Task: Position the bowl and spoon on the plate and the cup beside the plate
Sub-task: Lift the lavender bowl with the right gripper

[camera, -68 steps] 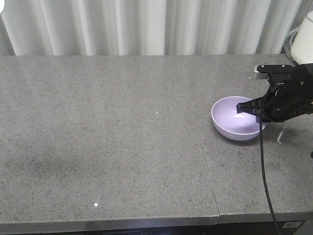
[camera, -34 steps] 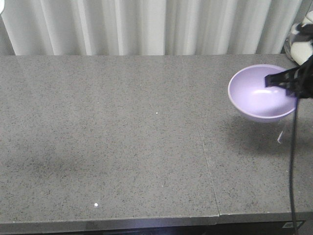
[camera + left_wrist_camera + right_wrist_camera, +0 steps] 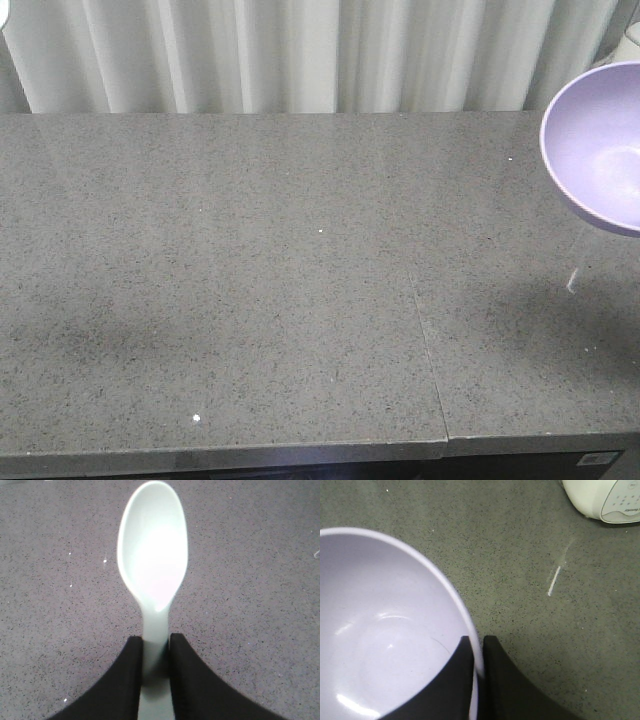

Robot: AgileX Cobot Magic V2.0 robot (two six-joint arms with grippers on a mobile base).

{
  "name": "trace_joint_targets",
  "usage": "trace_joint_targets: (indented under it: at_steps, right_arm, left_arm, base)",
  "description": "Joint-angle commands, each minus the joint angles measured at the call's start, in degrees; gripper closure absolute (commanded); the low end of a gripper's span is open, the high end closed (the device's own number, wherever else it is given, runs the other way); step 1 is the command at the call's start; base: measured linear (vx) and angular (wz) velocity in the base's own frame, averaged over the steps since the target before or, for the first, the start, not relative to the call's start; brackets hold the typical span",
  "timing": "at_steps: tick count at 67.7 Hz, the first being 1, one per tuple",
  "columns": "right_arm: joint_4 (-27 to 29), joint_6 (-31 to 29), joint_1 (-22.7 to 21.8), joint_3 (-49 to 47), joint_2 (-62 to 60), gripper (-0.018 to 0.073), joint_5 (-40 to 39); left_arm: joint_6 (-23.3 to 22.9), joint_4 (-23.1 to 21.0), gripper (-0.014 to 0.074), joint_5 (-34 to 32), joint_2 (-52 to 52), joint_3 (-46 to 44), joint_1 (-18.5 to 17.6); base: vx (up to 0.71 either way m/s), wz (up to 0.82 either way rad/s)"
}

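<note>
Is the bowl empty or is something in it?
Empty. The bowl shows a bare glossy lilac inside, with only the right gripper pinching its rim.

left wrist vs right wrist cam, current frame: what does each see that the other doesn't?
Left wrist only: the spoon, its handle clamped between the left fingers, scoop pointing away from the camera.
Right wrist only: the bowl, its rim pinched by the right fingers, plus a white appliance in the top right corner and a pale streak on the surface.
Both: the grey speckled countertop below, and black fingers shut on an item.
</note>
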Motion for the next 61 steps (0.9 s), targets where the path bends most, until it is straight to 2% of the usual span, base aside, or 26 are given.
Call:
trace_joint_targets:
  at_steps: [1, 61]
  right_arm:
    - [-0.59, -0.56, -0.37, -1.76, -1.48, 0.057, -3.35]
    - [-0.59, -0.56, -0.37, -1.76, -1.47, 0.057, -2.98]
  left_arm:
    - [0.04, -0.5, 0.0603, -1.36, -1.48, -1.81, 0.01]
    - [0.04, -0.5, 0.0603, -1.41, -1.48, -1.81, 0.01]
  base:
    - [0.0, 0.0]
    - [0.0, 0.0]
